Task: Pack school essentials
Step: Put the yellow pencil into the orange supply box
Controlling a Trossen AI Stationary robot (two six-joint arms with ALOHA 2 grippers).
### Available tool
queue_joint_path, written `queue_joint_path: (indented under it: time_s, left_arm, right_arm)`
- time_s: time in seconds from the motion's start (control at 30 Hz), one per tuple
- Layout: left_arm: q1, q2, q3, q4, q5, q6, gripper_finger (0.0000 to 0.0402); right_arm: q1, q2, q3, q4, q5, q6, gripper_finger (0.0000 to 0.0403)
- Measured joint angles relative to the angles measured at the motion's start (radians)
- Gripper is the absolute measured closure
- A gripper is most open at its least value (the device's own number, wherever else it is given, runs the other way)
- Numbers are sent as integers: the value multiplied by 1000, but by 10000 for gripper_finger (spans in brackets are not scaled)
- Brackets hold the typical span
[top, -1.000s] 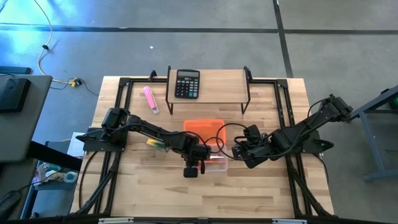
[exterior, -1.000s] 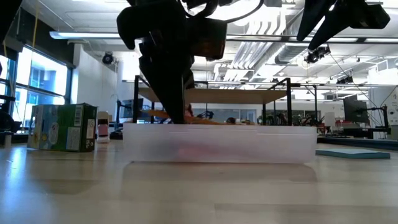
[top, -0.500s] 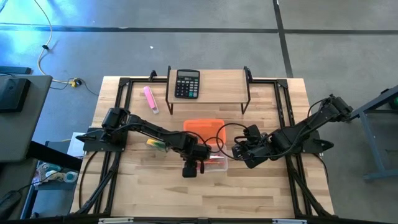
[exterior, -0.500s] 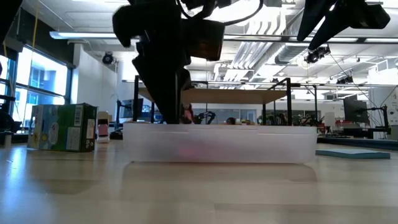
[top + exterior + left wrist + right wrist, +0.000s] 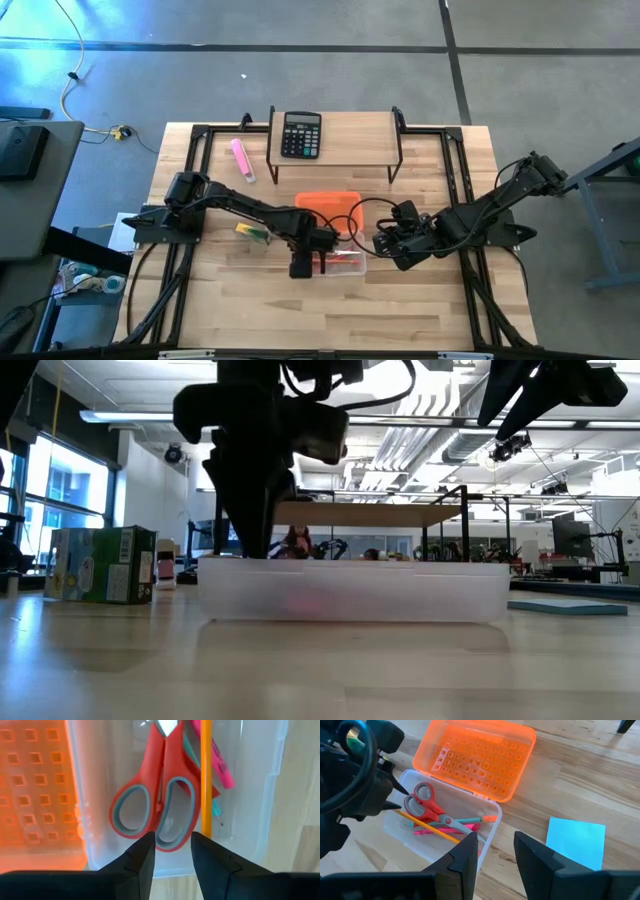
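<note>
- My left gripper (image 5: pixel 318 262) hangs over the left end of the clear box (image 5: pixel 340 263), fingers parted with a gap between them, gripping nothing.
- In the left wrist view the red-handled scissors (image 5: pixel 150 805) lie flat in the box just past my fingertips (image 5: pixel 142 857), not touching them.
- An orange pencil (image 5: pixel 205 775) lies alongside the scissors, with a pink pen (image 5: pixel 220 762) and a teal piece under them.
- Right wrist view shows the same contents: scissors (image 5: pixel 427 806), pencil (image 5: pixel 427 827), pink pen, plus a green pencil (image 5: pixel 467 820) with an orange tip.
- The orange lid (image 5: pixel 477 757) lies open beside the box, hinged on its far long side.
- My right gripper (image 5: pixel 385 246) hovers just right of the box, fingers (image 5: pixel 465 855) apart with nothing between them.
- Light-blue square notepad (image 5: pixel 576 842) is on the table, out of the box, near the right gripper.
- Yellow-green piece (image 5: pixel 250 232) is on the table left of the box, under the left arm.
- Black calculator (image 5: pixel 301 134) sits on the raised shelf (image 5: pixel 350 150) at the back; pink marker (image 5: pixel 242 160) lies on the table to its left.
- Low view: box (image 5: pixel 350 592) in the centre, a green carton (image 5: pixel 100 565) on the left.
</note>
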Motion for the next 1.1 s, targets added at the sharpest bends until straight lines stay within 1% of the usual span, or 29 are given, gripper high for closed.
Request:
queue_joint_path:
  time_s: [0.2, 0.33, 0.53, 0.9, 1.1]
  left_arm:
    - [-2, 0, 0, -6, -37, 0, 295]
    - [-3, 0, 0, -19, -43, 0, 298]
    - [-10, 2, 0, -24, -25, 0, 298]
    - [-37, 34, -1, -9, -29, -9, 298]
    - [-44, 34, -1, 0, 63, -30, 298]
  right_arm:
    - [0, 0, 0, -4, 0, 0, 286]
    - [0, 0, 0, -4, 0, 0, 286]
    - [0, 0, 0, -4, 0, -2, 286]
    - [0, 0, 0, -6, 0, -3, 286]
    - [0, 0, 0, -6, 0, -3, 286]
